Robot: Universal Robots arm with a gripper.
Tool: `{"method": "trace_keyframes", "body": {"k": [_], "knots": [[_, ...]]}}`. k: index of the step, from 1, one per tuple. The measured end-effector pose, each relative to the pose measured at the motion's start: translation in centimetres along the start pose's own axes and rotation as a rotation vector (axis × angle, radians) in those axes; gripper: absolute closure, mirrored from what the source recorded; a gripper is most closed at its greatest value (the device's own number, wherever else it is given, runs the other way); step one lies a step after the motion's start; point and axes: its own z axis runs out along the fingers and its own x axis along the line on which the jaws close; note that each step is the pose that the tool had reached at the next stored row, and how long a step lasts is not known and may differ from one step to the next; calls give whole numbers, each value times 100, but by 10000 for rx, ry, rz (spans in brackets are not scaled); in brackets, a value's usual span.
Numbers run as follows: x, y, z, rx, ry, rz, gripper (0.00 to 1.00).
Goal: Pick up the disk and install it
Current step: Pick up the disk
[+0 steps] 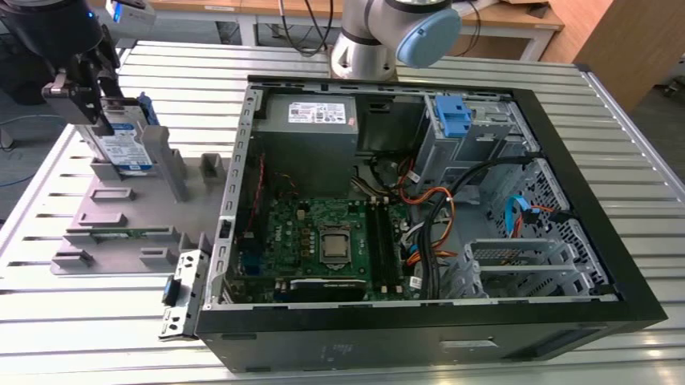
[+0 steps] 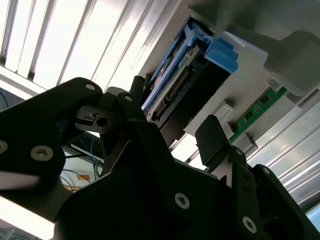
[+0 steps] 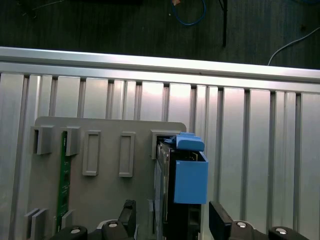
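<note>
Silver-grey disk, one in number, stood on edge in a slot of the grey fixture. The fixture lay on the slatted metal desk, at the exterior view's left, just beside the open case and outside it. The disk's long axis ran vertical. Its blue carrier tab pointed up toward the claw, and its connector edge showed in the second wrist view. One white-and-blue label faced the exterior camera; its print could not be made out.

One claw hung directly over the disk. Its two fingers were spread, one on either side of the disk's upper end. A gap showed on each side in the first wrist view, and nothing was pinched.

Other items counted:
- One green board stood on edge in the fixture, near the end away from the disk.
- One grey box sat inside the case, with a white sticker that was not legible.
- One blue bracket stood upright in the bay at the far corner.
</note>
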Motion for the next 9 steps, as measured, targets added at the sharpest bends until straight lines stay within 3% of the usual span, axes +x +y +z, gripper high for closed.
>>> {"method": "trace_keyframes", "body": {"k": [7, 9], "knots": [[0, 0, 2, 0, 0, 0, 34], [0, 0, 2, 0, 0, 0, 40]]}}
